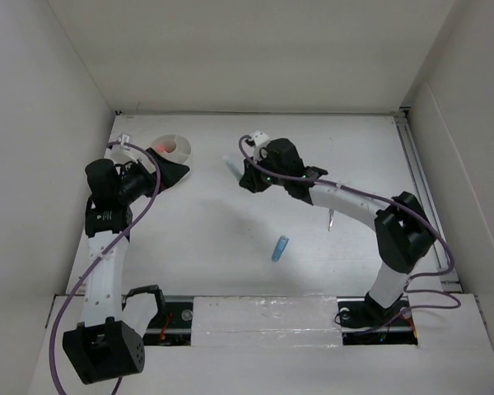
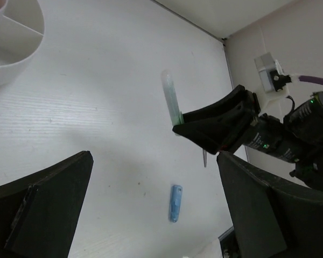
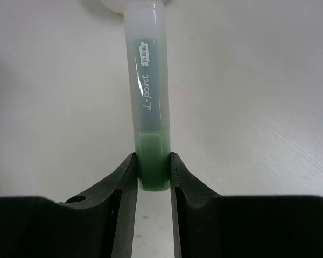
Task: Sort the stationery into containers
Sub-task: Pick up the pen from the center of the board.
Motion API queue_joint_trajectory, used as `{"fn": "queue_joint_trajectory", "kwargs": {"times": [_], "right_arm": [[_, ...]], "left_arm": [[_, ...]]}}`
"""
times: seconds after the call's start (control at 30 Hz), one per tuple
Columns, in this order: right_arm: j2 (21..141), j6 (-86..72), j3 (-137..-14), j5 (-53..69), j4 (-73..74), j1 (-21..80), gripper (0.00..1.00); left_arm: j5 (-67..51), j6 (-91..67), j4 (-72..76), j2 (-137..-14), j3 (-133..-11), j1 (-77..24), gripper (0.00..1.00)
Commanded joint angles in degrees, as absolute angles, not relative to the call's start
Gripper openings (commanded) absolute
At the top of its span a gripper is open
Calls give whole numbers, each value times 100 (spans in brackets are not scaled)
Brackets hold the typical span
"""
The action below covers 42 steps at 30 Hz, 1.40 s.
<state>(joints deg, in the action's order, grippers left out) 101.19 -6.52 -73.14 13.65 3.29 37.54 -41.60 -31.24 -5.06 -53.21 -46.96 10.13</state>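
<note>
My right gripper (image 3: 153, 172) is shut on the green end of a pale green bar (image 3: 149, 102), whose clear end points away from the fingers. From above, the bar (image 1: 230, 167) sticks out left of the right gripper (image 1: 249, 177) at mid-table. The left wrist view shows the same bar (image 2: 170, 99) well above the table. A blue marker (image 1: 280, 248) lies alone nearer the front, also seen as the marker (image 2: 175, 202) between my left fingers' view. The round white divided tub (image 1: 171, 148) stands at the back left with something pink-red inside. My left gripper (image 1: 174, 174) hovers beside it, open and empty.
A thin grey item (image 1: 331, 218) shows under the right forearm. White walls close the table on the left, back and right. The tub's rim (image 2: 21, 59) sits in the upper left of the left wrist view.
</note>
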Motion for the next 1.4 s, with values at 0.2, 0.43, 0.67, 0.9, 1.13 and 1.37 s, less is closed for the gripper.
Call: {"fn": "queue_joint_trajectory", "kwargs": {"times": [0.2, 0.43, 0.67, 0.9, 1.13, 1.37], "right_arm": [[10186, -1748, -8085, 887, -905, 5202, 0], [10239, -1863, -8349, 922, -1134, 5502, 0], [10318, -1863, -8472, 1160, -1388, 5695, 0], [10538, -1934, -8763, 1345, -1389, 5950, 0], [10538, -1881, -8667, 1170, -1441, 6003, 34], [9696, -1758, -7334, 563, -1441, 5643, 100]], "left_arm": [[-4729, -3208, 18, -5221, -4641, 1037, 100], [-4078, -3085, -448, -5221, -4764, 1037, 100], [-4253, -3137, -256, -5221, -4764, 1037, 80], [-4184, -3138, -255, -5168, -4764, 1099, 26], [-3754, -3138, -369, -5229, -4895, 1099, 0], [-1374, -3348, -924, -5344, -5677, 1099, 0]]}}
